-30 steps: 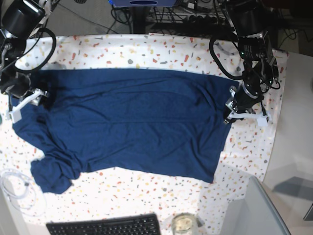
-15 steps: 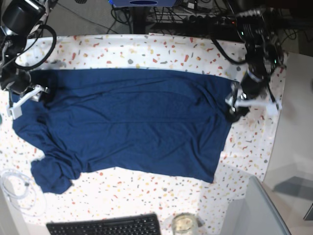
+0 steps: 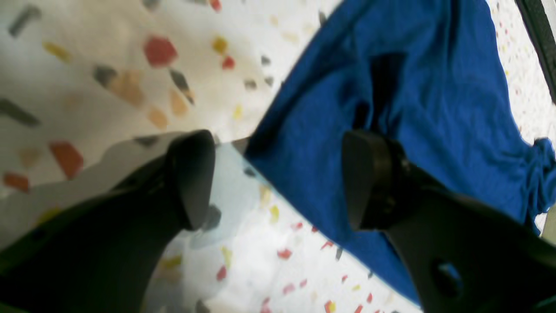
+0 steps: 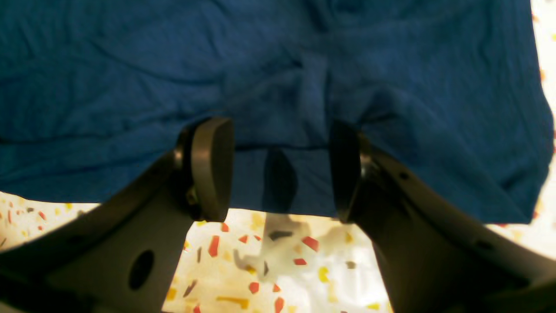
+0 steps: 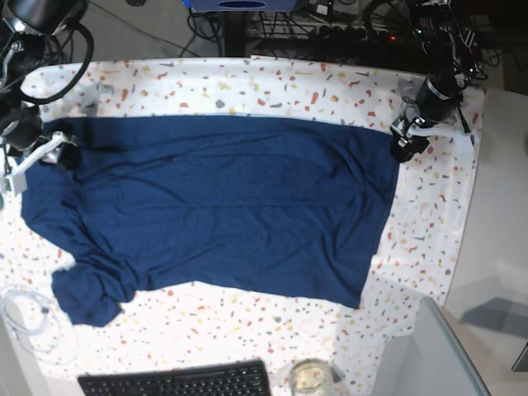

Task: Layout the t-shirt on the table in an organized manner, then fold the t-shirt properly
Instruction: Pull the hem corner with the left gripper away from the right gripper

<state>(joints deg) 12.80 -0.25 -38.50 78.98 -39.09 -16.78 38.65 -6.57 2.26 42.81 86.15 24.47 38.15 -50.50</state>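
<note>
The dark navy t-shirt [image 5: 223,206] lies spread flat across the speckled table [image 5: 272,82], with one sleeve bunched at the near left [image 5: 87,293]. My left gripper [image 5: 406,142] hovers at the shirt's far right corner. In the left wrist view it [image 3: 278,180] is open, with the shirt's edge [image 3: 412,87] running under the gap and nothing pinched. At the shirt's left end my right gripper [image 5: 51,157] also stands open [image 4: 280,171], its fingers above the cloth's hem [image 4: 260,65] and the bare table [image 4: 282,269] below.
A black keyboard [image 5: 177,381] and a glass jar [image 5: 311,378] sit at the near edge. A white cable [image 5: 25,318] coils at the near left. A plain grey surface [image 5: 495,247] borders the table on the right.
My left gripper opened, let go of the shirt's right edge and moved toward the far right corner. The right gripper shifted slightly toward the far side. The shirt lies as before.
</note>
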